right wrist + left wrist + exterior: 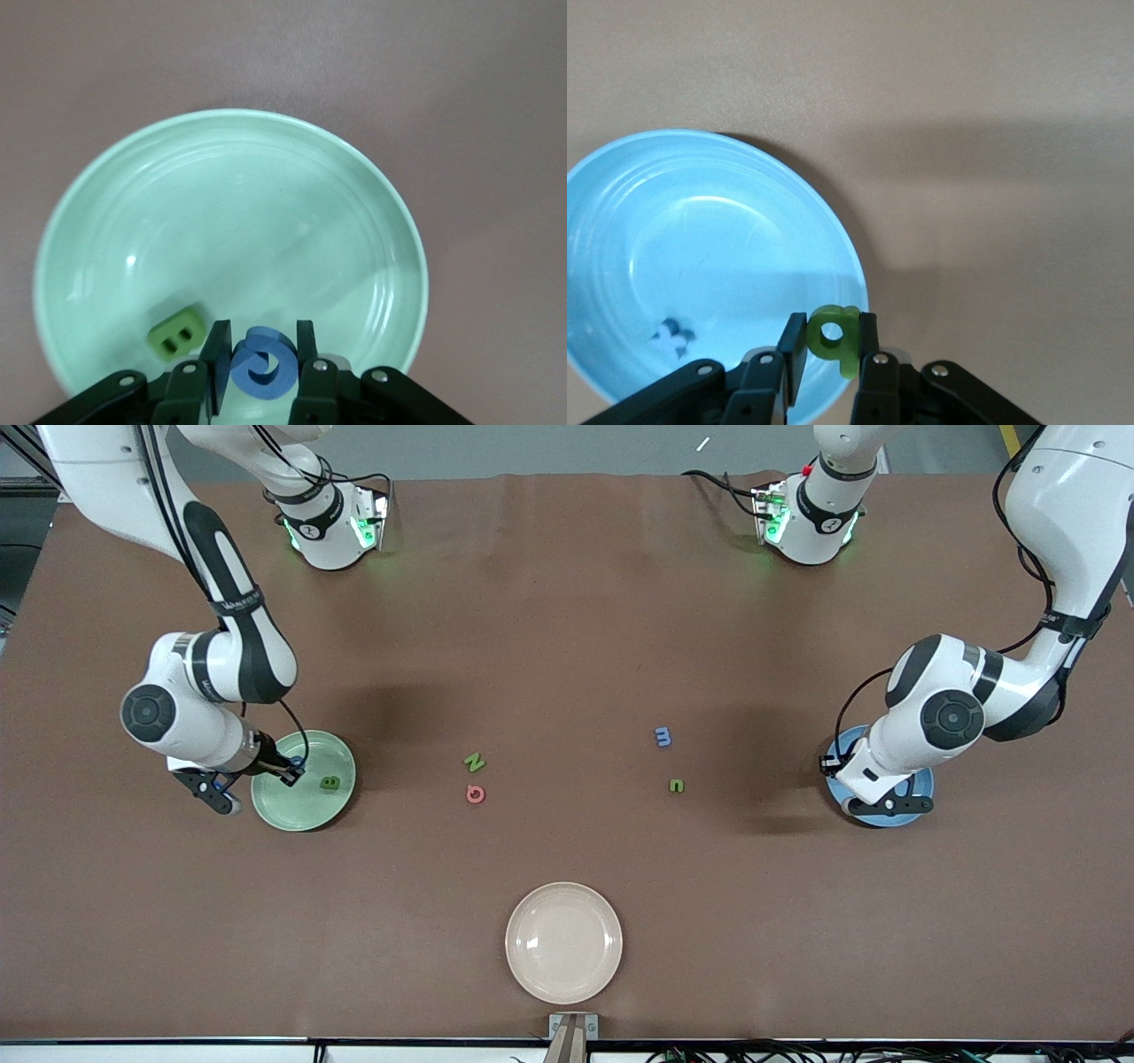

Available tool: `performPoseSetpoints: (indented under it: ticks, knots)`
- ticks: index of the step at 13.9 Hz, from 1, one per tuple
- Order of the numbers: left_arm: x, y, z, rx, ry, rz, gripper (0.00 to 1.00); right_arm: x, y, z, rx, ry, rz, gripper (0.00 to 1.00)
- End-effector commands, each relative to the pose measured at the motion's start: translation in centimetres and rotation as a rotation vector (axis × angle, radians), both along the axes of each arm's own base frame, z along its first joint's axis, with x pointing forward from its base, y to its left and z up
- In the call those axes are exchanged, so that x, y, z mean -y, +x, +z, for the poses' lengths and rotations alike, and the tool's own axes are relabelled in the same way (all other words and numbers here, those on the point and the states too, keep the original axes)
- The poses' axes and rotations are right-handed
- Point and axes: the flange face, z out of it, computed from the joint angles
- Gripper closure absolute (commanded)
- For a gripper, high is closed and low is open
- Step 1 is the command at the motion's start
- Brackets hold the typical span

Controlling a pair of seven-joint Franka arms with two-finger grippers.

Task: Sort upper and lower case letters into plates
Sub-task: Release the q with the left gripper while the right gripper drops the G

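My right gripper (261, 359) is shut on the blue G (262, 370) and holds it just over the pale green plate (230, 204). The green B (175, 334) lies in that plate. In the front view the right gripper (291, 772) is over the pale green plate (292, 813), beside the B (330, 782). My left gripper (831, 343) is shut on a small green letter (834, 335) over the rim of the blue plate (700, 230). The blue t (671, 336) lies in that plate. In the front view the left gripper (886, 804) covers most of the blue plate (923, 784).
On the bare brown table between the plates lie the green N (475, 762), the pink G (476, 794), the blue m (663, 736) and a small green letter (676, 786). A cream-white plate (563, 942) stands nearer to the front camera.
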Motion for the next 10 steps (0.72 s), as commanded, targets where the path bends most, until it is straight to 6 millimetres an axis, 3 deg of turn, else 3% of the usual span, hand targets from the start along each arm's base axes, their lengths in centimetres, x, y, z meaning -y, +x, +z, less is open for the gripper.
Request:
performPoseSetpoints:
  ticks: [1,5,6,7,8,9,10]
  knots:
    - [-2.0,-1.9,-1.7,0.031,-0.009,-0.058,0.92,-0.1,-0.2,-1.3,-0.006,0.006,-0.009,0.98]
    - [-3.0,-2.5,-2.8,0.011,-0.010,-0.098,0.92,-0.7,-1.3,-2.2,-0.036,0.009,-0.016,0.96]
    - [-3.0,-2.6,-2.8,0.011,-0.007,-0.104,0.92,-0.9,-1.4,-2.2,-0.044,0.019,-0.025,0.91]
    - [-3.0,-2.8,-3.0,0.006,-0.007,-0.105,0.92,-1.0,-1.4,-2.2,-0.047,0.023,-0.028,0.68]
    - [-3.0,-2.8,-3.1,0.005,-0.008,-0.105,0.92,-1.1,-1.2,-1.9,-0.050,0.024,-0.025,0.12]
    - [-3.0,-2.8,-3.1,0.002,-0.009,-0.105,0.92,-1.1,-0.8,-0.9,-0.044,0.026,-0.027,0.00]
    - [-3.0,-2.9,-3.2,0.001,-0.008,-0.108,0.92,-1.3,0.1,0.7,-0.035,0.031,-0.021,0.00]
